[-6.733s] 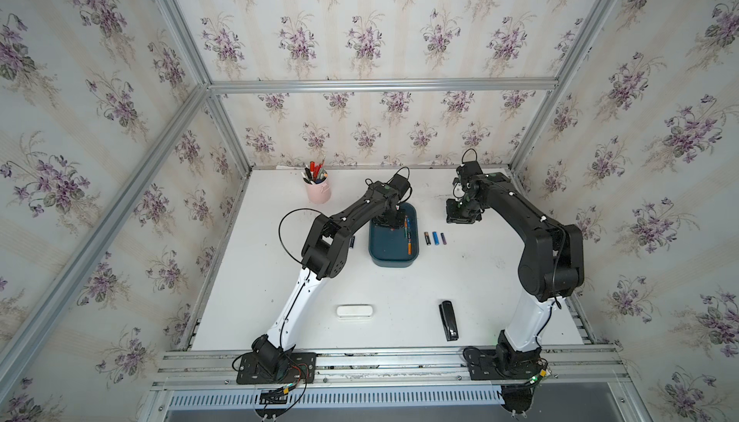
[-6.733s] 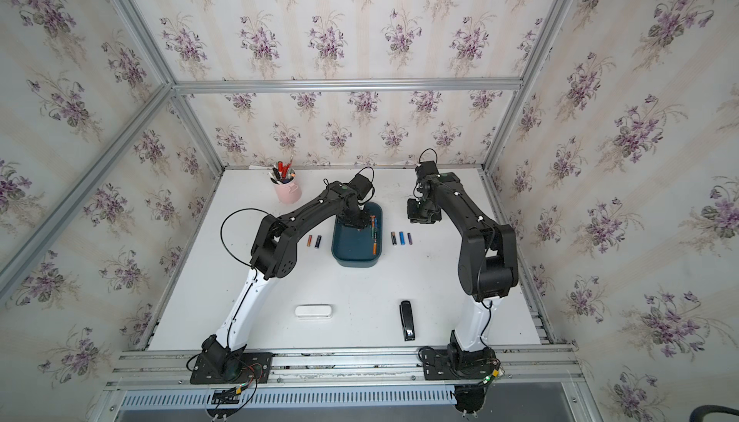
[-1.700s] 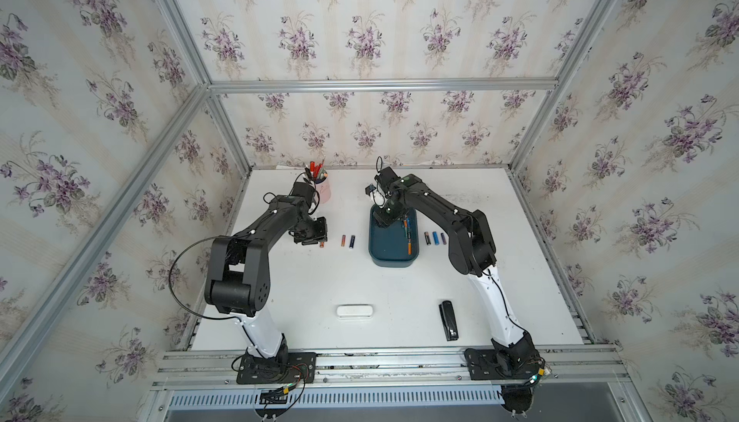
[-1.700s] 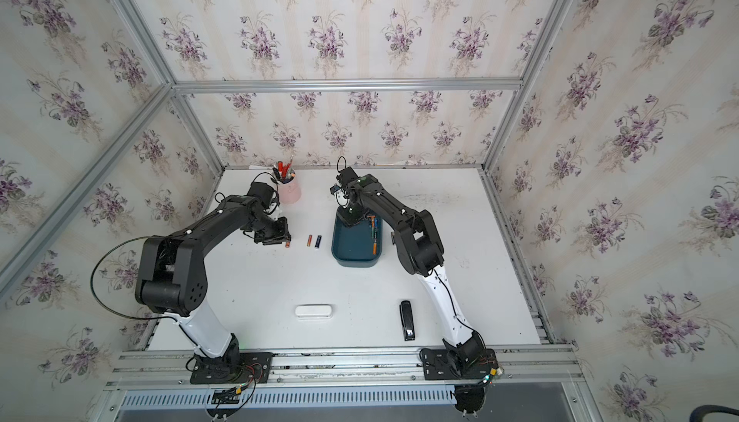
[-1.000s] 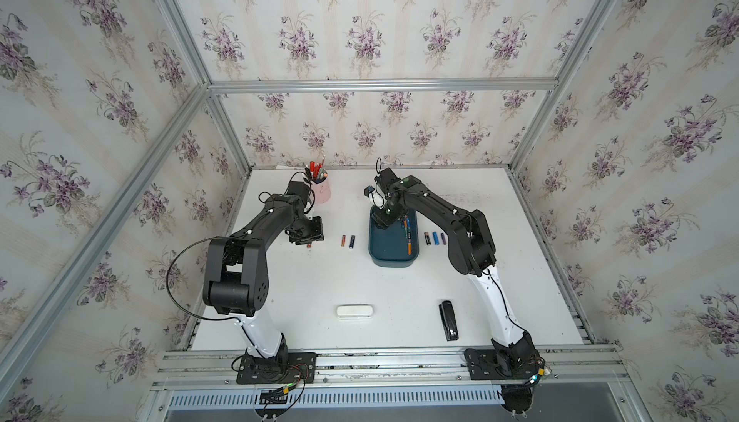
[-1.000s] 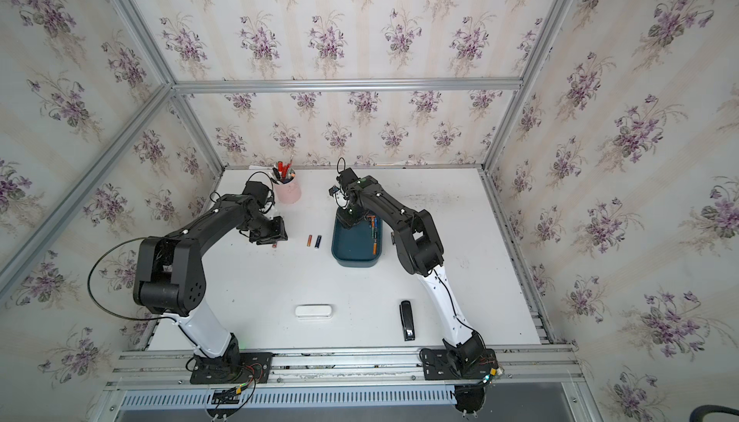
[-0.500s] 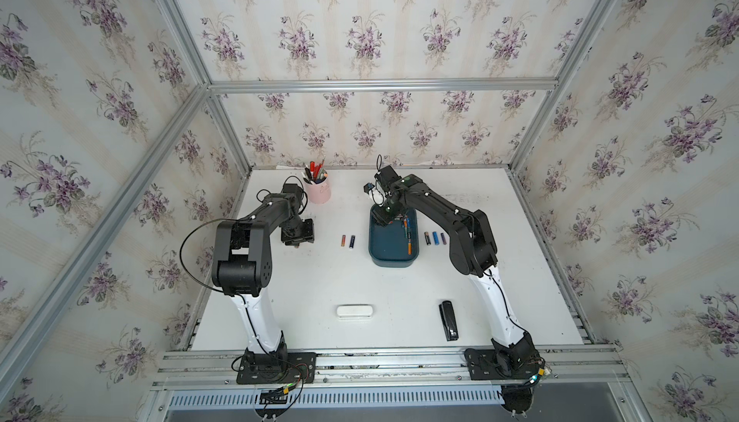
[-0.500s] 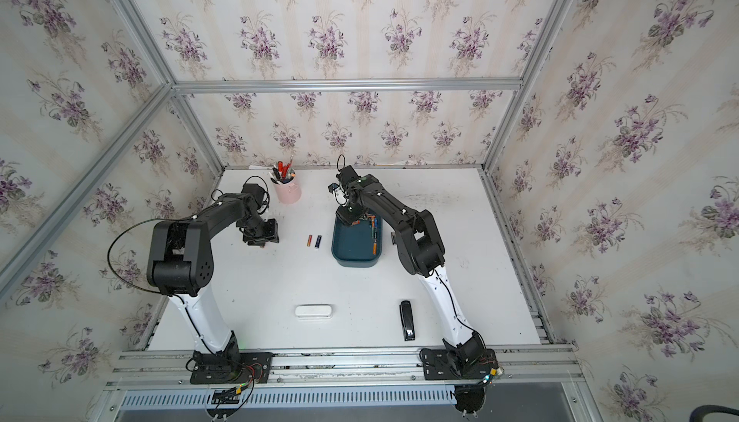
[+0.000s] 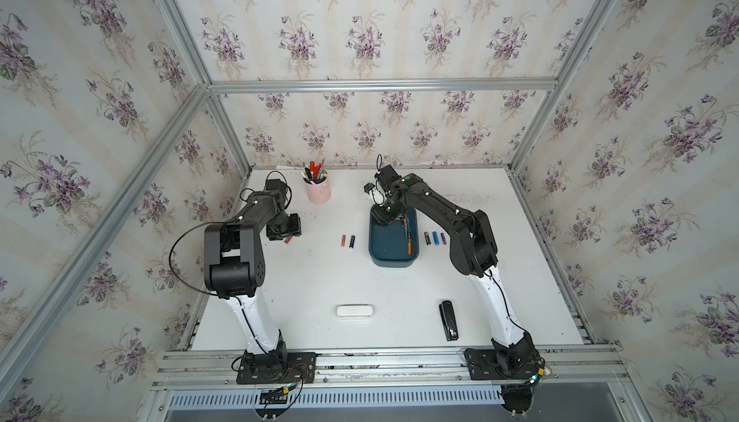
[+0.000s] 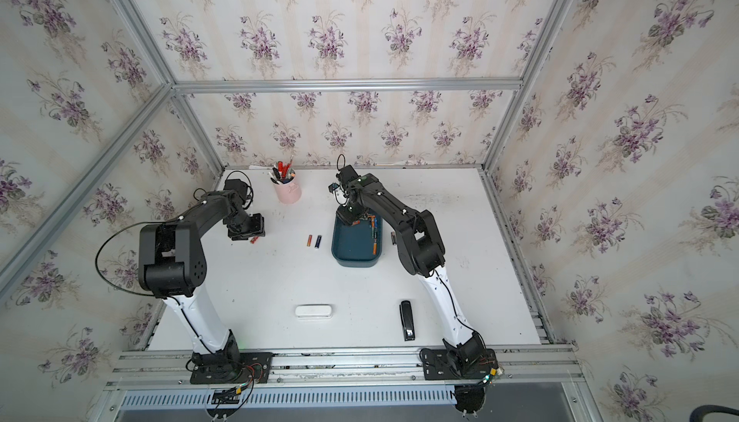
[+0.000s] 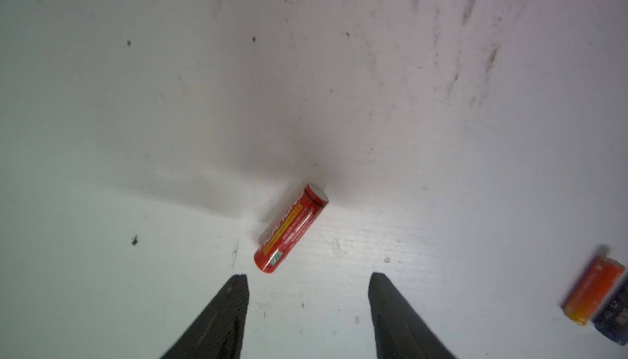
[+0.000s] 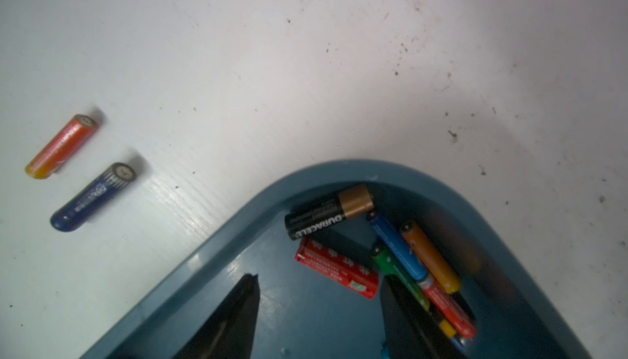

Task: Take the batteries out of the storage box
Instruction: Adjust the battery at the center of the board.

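**Right gripper** [image 12: 319,280]: the jaws stand apart and clamp nothing. The tips hang over the floor of the box [image 12: 217,238], near one rounded corner. The boxed red battery [image 12: 336,269] lies flat just ahead of the tips, one end close to a finger. Packed around it are a black battery [image 12: 328,212], a blue one [image 12: 396,245], an orange one [image 12: 430,257] and a green one [image 12: 397,275]. More lie partly hidden behind the finger.

**Left gripper** [image 11: 307,277]: the jaws stand apart and are empty. A loose red battery [image 11: 291,228] lies on the table [image 11: 136,102] just ahead of the tips, touching neither.

**Layout:** in a top view the box [image 9: 388,250] sits mid-table. A pair of batteries [image 9: 347,241] lies between it and the left gripper. Three more [image 9: 435,238] lie just beside its right wall.

**Step in hand:** removal is partly done. The right arm appears poised for the next pick and the left arm looks free.

**Next move:**
1. Centre the right jaws across the boxed red battery's width.
2. Lower one finger into the narrow gap beside the green battery.
3. Close, then lift clear of the wall.
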Available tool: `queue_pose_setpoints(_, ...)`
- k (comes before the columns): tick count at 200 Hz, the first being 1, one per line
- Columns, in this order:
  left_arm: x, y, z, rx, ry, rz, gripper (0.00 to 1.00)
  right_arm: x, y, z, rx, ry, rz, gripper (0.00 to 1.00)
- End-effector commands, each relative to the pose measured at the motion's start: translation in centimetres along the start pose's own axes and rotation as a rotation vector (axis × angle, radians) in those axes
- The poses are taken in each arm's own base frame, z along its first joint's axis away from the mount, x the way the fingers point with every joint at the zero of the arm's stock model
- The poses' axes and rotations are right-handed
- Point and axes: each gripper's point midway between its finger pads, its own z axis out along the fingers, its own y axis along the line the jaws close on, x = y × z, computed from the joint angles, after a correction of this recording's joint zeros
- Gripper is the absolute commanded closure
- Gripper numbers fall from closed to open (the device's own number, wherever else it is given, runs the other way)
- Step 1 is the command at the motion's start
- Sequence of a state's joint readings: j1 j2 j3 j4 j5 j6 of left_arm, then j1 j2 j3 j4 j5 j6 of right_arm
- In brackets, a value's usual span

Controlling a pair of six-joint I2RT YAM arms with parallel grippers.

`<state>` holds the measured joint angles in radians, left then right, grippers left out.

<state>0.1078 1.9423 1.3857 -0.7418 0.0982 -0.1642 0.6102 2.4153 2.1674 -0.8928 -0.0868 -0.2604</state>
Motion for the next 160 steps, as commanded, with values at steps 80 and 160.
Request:
queue_pose_setpoints(80,-0.5,-0.4,2.5,0.065,0.07,0.013,0.61,0.0,-0.4,-0.6,0.024,0.0,0.018,0.37)
queue_pose_setpoints(160,3.0,-7.1,2.3,0.144,0.126,0.055,0.8,0.2,-0.9,-0.9,0.054,0.002,0.023,0.38)
